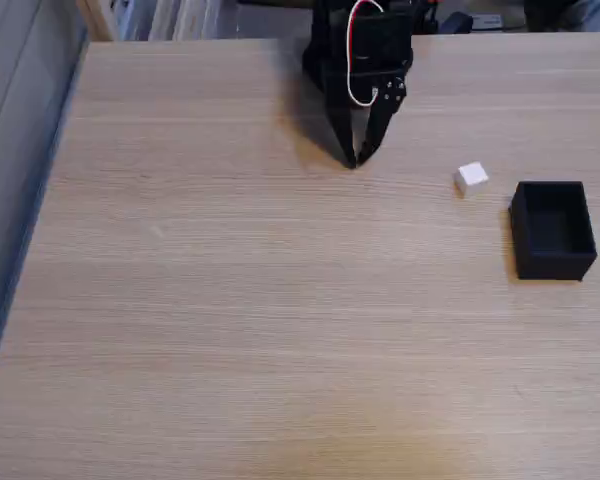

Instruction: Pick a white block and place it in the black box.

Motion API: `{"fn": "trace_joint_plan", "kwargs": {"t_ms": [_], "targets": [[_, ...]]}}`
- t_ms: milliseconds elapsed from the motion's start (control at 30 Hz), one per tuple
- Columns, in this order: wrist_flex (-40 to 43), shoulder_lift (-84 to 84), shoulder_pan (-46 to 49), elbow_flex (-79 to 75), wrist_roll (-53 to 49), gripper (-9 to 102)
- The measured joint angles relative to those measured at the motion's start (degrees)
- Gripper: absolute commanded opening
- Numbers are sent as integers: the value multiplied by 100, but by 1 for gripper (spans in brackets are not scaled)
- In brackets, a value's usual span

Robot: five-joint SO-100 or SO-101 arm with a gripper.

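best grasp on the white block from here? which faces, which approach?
Take the white block top-down, with the claw closing across two opposite side faces. It is a small cube resting flat on the table, so its sides are bare. It looks slightly rotated, so turn the wrist to match. The black box stands apart to the right in the fixed view, probably leaving finger room.

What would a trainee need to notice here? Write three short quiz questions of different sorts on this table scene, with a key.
1. True or false: the white block lies inside the black box.
2. In the fixed view, the block sits: A) left of the box, B) right of the box, C) on top of it.
3. Fill in: the tool's fingertips meet in a point, so it looks ___.

Key:
1. False; the block rests on the wooden table, apart from the box.
2. A
3. shut, holding nothing.
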Motion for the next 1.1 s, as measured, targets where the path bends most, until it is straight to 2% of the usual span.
{"fn": "trace_joint_plan", "kwargs": {"t_ms": [1100], "targets": [[0,0,35,0,-79,0]]}}
